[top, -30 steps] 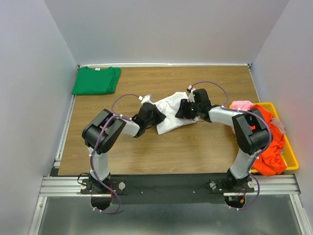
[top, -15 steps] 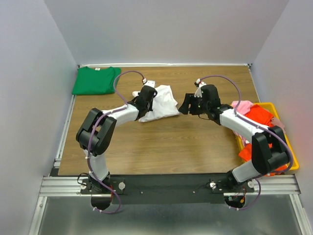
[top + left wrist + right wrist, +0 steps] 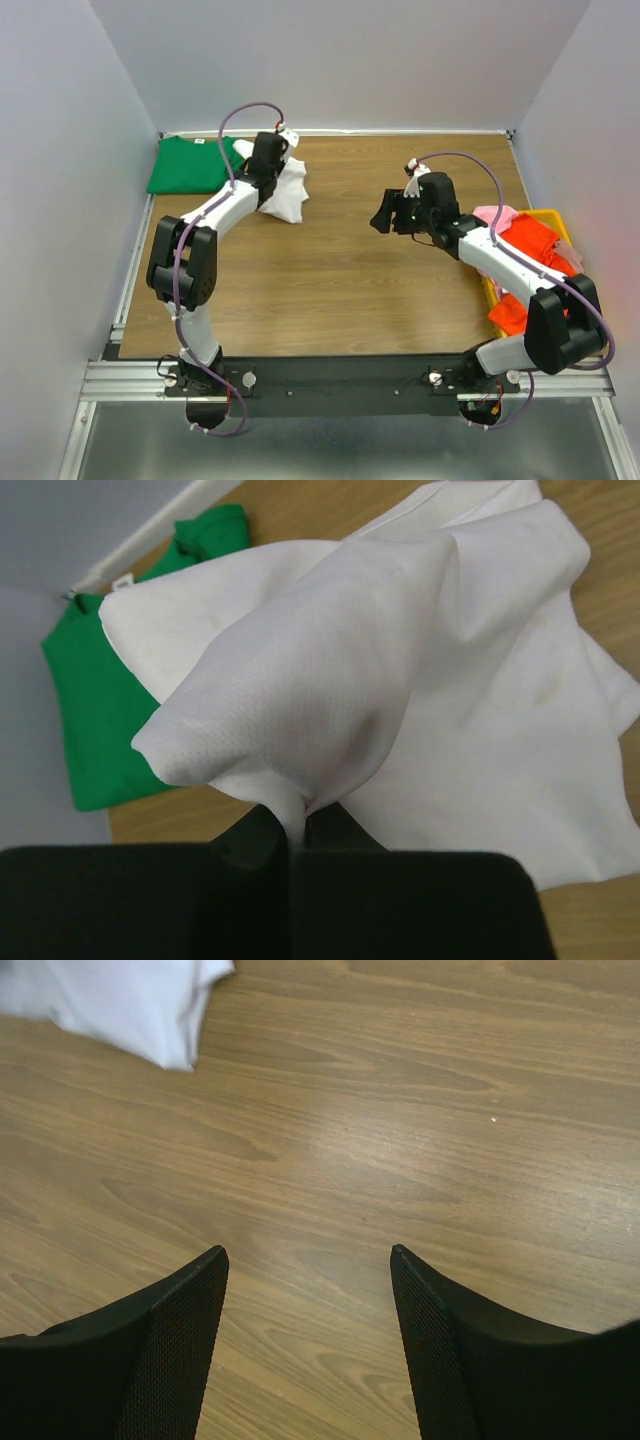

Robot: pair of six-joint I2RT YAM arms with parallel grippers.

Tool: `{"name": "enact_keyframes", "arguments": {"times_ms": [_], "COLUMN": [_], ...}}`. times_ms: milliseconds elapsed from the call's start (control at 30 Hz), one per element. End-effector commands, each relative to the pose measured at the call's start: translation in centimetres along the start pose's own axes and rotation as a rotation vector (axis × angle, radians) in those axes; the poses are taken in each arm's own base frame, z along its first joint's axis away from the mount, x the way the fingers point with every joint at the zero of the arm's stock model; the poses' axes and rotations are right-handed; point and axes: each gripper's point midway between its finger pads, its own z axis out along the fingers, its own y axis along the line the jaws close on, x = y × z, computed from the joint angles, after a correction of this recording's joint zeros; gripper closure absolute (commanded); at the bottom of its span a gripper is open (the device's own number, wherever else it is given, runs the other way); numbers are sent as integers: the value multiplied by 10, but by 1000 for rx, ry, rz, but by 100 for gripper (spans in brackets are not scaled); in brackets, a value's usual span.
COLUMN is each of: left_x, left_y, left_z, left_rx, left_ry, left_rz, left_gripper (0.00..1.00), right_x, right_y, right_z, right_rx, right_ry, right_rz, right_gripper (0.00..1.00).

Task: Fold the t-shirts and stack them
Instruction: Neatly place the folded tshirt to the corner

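Because the left tool (image 3: 288,832) is pinched tight on one bunched fold of the white t-shirt (image 3: 420,680), which trails on the surface (image 3: 350,290) just beside the folded green t-shirt (image 3: 190,165), its folds may spill open on release. The right tool (image 3: 306,1252) stands wide and empty.

Bright, even light, probably overhead; shadows soft; near foreground in wrist views slightly blurred.
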Motion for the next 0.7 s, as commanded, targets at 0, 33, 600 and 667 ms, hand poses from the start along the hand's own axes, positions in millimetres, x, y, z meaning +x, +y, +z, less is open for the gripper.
{"name": "enact_keyframes", "arguments": {"times_ms": [0,33,600,667], "left_x": [-19,-15,-7,-9], "left_y": [38,39,132,136], "left_z": [14,23,89,86], "left_rx": [-17,-11,-14,-7], "left_ry": [-20,-1,142,136], "left_rz": [136,147,177,174], "left_gripper": [100,100,100,100], "right_x": [13,14,30,33], "right_y": [-7,-7,-9,-10], "right_z": [-4,-4,-1,1], "right_rx": [25,25,12,12], "right_ry": [32,34,77,85], "right_rz": [-20,-21,-20,-18], "right_gripper": [27,27,27,27]}}
